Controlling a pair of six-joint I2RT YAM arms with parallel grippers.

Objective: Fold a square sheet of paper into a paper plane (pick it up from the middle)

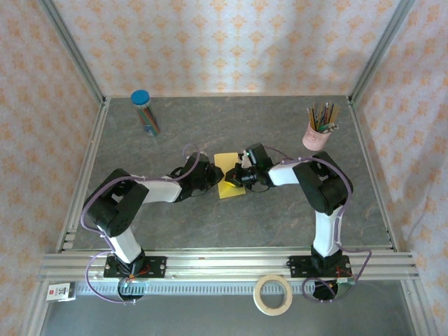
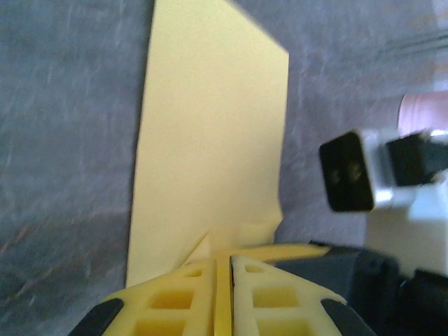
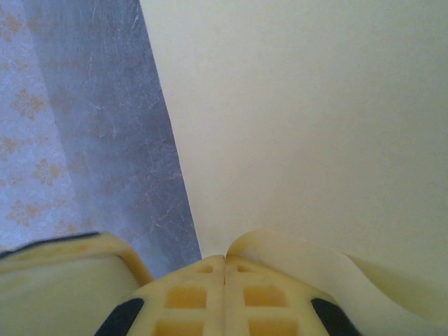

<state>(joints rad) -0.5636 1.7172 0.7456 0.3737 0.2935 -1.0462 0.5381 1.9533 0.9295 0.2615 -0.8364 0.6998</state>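
You get soft, even brightness overhead with only faint shadows on the table (image 1: 231, 224), but your left wrist view is smeared and out of focus around the yellow paper (image 2: 210, 140), and your right wrist view bleaches it almost white.

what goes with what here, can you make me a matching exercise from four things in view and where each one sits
1 yellow paper sheet
2 blue-capped tube
3 pink cup of sticks
4 tape roll

a back right
b front edge
c centre
d back left

Pairs: 1-c, 2-d, 3-a, 4-b
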